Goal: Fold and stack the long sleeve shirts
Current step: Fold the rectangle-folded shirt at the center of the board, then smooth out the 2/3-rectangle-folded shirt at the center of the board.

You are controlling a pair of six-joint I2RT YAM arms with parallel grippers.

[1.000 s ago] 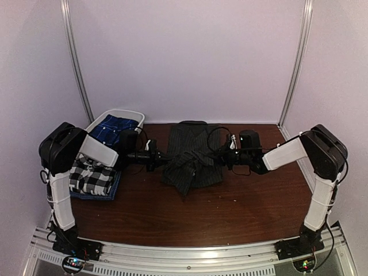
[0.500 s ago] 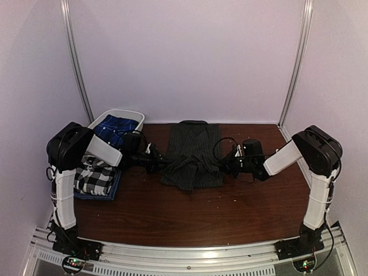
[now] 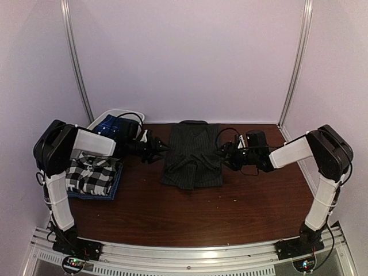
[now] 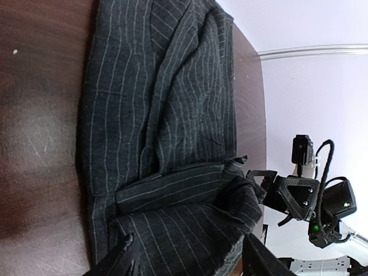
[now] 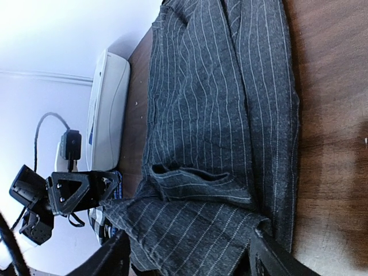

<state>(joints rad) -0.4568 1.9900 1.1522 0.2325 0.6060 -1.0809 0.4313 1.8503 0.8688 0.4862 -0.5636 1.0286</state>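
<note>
Pinstriped shirt [image 3: 192, 158] lies flat on the table [image 3: 230, 213], directly between the two grippers. Its near part is doubled over the body in a rumpled band.

- Left gripper [image 3: 163, 148]: at the shirt's edge, jaws apart, clamping nothing. Wrist view shows the folded band just ahead of and between its fingers [image 4: 123, 256]. Cannot tell if the tips brush the cloth.
- Right gripper [image 3: 220, 152]: facing it across the shirt, jaws likewise apart, with the cloth edge just ahead of its tips.
- Checked shirt [image 3: 92, 175]: well to the left of the left gripper, beside that arm, resting folded on blue cloth [image 3: 117, 183].

Judgement: this is the folding of the pinstriped shirt, with one fold laid and both hands free. The bundle looks too long and loose to stack. Next move probably calls for both grippers to take matching corners and bring them over together, evenly, so the band does not slide. After that it goes onto the checked shirt.
</note>
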